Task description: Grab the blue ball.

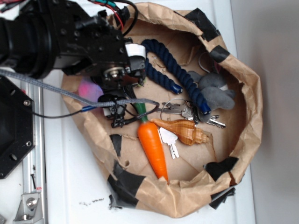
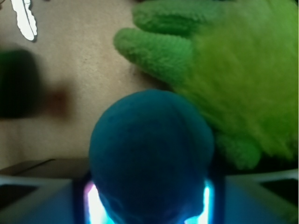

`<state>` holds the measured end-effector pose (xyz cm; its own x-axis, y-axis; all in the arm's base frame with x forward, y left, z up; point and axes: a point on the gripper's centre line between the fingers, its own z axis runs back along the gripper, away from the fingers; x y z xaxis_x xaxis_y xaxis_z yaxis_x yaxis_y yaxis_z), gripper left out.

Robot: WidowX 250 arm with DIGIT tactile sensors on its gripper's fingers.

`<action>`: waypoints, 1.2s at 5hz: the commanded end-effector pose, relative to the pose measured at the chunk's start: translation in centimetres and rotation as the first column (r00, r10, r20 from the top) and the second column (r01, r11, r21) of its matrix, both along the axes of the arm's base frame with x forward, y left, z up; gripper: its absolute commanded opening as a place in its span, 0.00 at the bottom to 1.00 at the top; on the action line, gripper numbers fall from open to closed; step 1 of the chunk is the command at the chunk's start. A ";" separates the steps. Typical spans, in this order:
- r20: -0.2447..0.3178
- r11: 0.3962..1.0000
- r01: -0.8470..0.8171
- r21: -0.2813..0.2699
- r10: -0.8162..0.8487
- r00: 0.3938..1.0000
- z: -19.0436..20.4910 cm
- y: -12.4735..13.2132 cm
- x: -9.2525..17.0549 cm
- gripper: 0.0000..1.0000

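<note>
Blue fills the lower middle of the wrist view: the ball (image 2: 152, 154) sits right at the gripper (image 2: 149, 205), with the two fingers (image 2: 42, 196) reaching in from either side at the bottom edge and glare on both flanks of the ball. It looks to me as if the fingers are closed on it, or very nearly, so the grab seems mostly done; what is left is to lift it clear of the green plush toy (image 2: 219, 70) pressed against its right side. The outside view shows only part of the ball, since the arm (image 1: 70, 37) covers that corner of the paper bag (image 1: 243, 84). It does show what the wrist view misses: the navy rope (image 1: 173, 65), the carrot (image 1: 153, 144), the shell (image 1: 184, 130) and the keys (image 1: 177, 109), with the carrot's green top close to the gripper (image 1: 114, 109).
</note>
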<state>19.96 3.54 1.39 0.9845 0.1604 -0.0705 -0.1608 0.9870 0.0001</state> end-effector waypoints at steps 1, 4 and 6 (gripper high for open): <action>0.032 1.000 0.009 0.022 -0.010 0.999 0.4 0.3 -0.2 0.00; 0.194 1.000 0.003 -0.017 0.001 0.981 7.7 0.5 1.0 0.00; 0.271 0.990 0.120 -0.069 -0.097 0.958 15.4 -2.7 4.0 0.00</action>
